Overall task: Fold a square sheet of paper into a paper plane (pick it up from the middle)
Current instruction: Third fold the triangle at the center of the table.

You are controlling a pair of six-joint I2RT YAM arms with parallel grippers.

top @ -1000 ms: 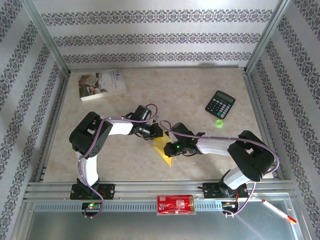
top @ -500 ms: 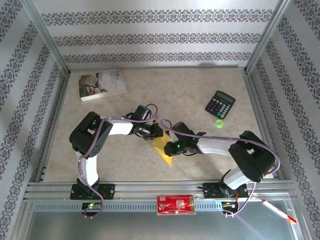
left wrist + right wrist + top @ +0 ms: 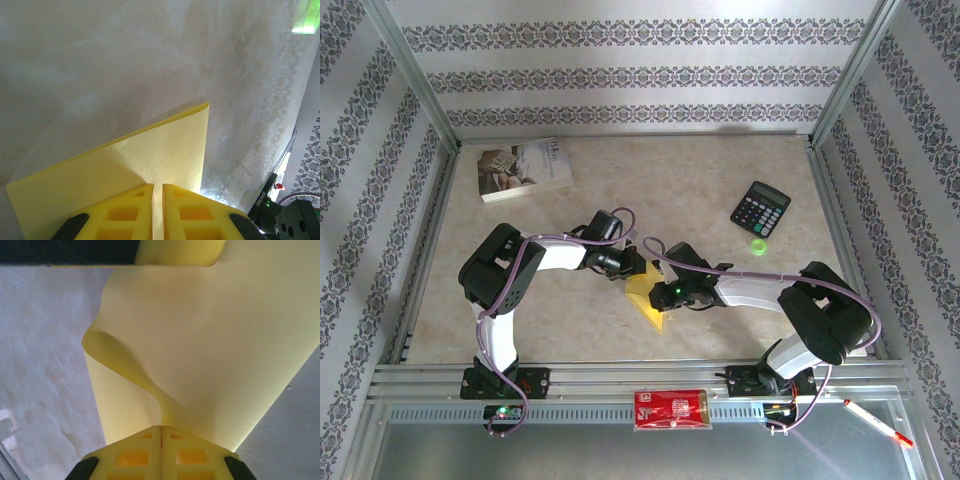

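On the table (image 3: pixel 720 180), in the top view, the paper (image 3: pixel 648 308) sits near the middle, toward 6 o'clock, well apart from the book (image 3: pixel 525 168) at 10 o'clock and the calculator (image 3: pixel 761 209) at 2 o'clock. It reads as a small yellow wedge with its point toward 6 o'clock, not a flat square. Judging by that, the pick-up is done and folding is under way, but no narrow dart with a centre crease shows yet, so most of the creasing is left.

In the right wrist view the paper (image 3: pixel 210 340) is slack and buckled, with a soft hump at 9 o'clock rather than a sharp crease. In the left wrist view its far edge (image 3: pixel 150 155) looks doubled, perhaps one fold, though I cannot be sure.

Both grippers meet over the paper: the left gripper (image 3: pixel 628 268) at its 11 o'clock, the right gripper (image 3: pixel 660 290) at its 3 o'clock.

The right gripper (image 3: pixel 161 429) is clenched tight on the paper's near edge. The left gripper (image 3: pixel 157 187) shows only a thin slit between its jaws, and the paper shows through it, not pinched.
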